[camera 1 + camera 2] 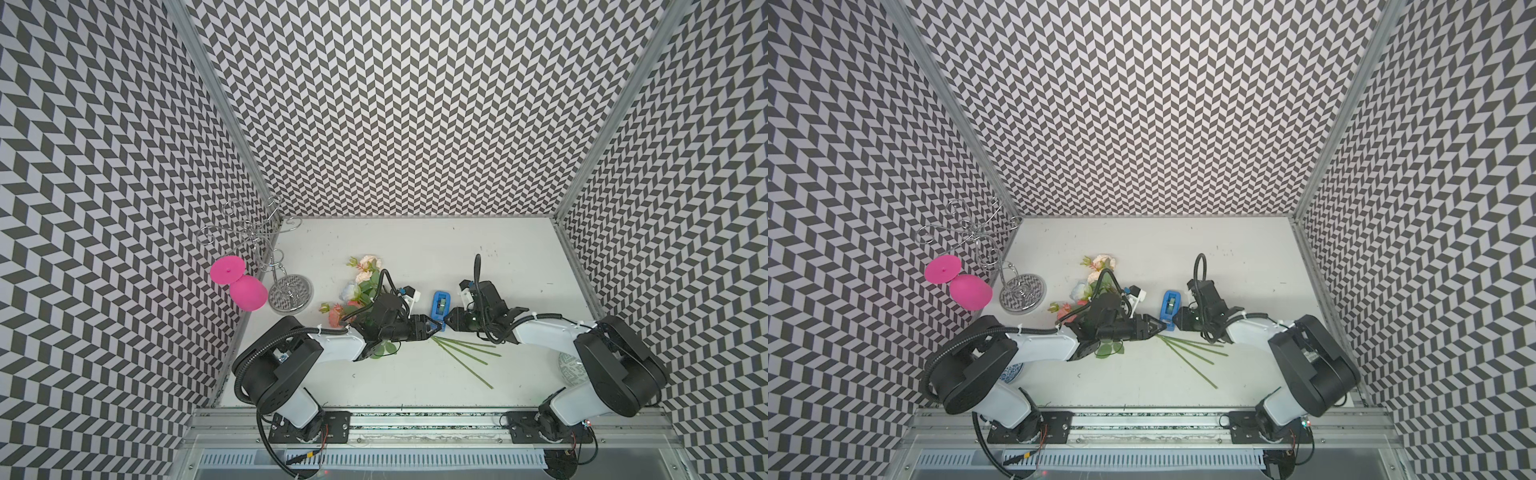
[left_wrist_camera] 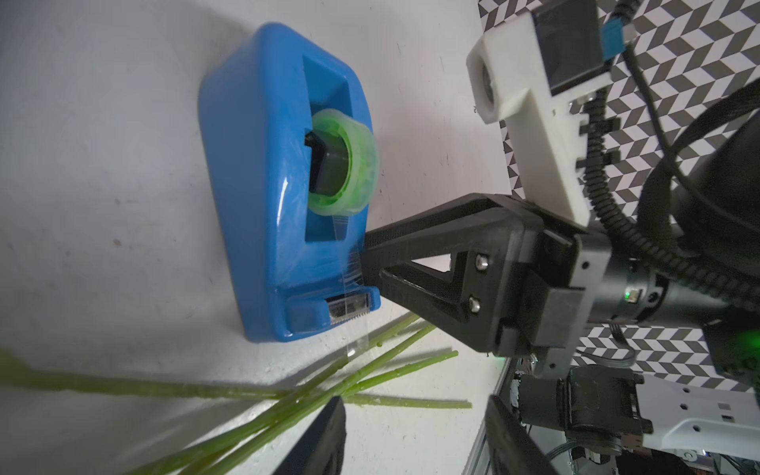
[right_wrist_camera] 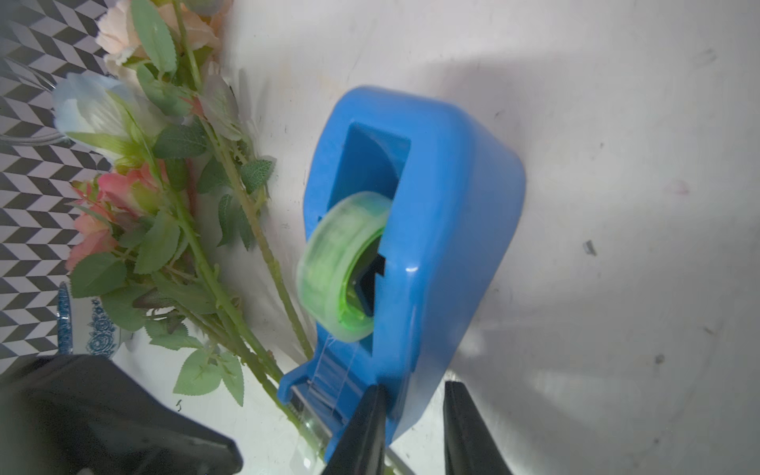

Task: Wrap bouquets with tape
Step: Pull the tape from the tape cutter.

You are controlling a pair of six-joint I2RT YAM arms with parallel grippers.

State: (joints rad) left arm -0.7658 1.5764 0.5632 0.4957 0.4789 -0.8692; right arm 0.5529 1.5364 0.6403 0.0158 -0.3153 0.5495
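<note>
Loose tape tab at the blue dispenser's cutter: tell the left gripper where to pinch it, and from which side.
Pinch the clear tape tab just past the serrated cutter of the blue plastic tape dispenser, fingers on its two flat faces. Bring the left gripper in from over the green stems: the tab overhangs there, and the right gripper crowds the dispenser's flank.

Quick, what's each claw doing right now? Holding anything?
Left gripper: open, holding nothing.
Right gripper: jaws straddle one edge of the blue tape dispenser; whether they clamp it cannot be told.
</note>
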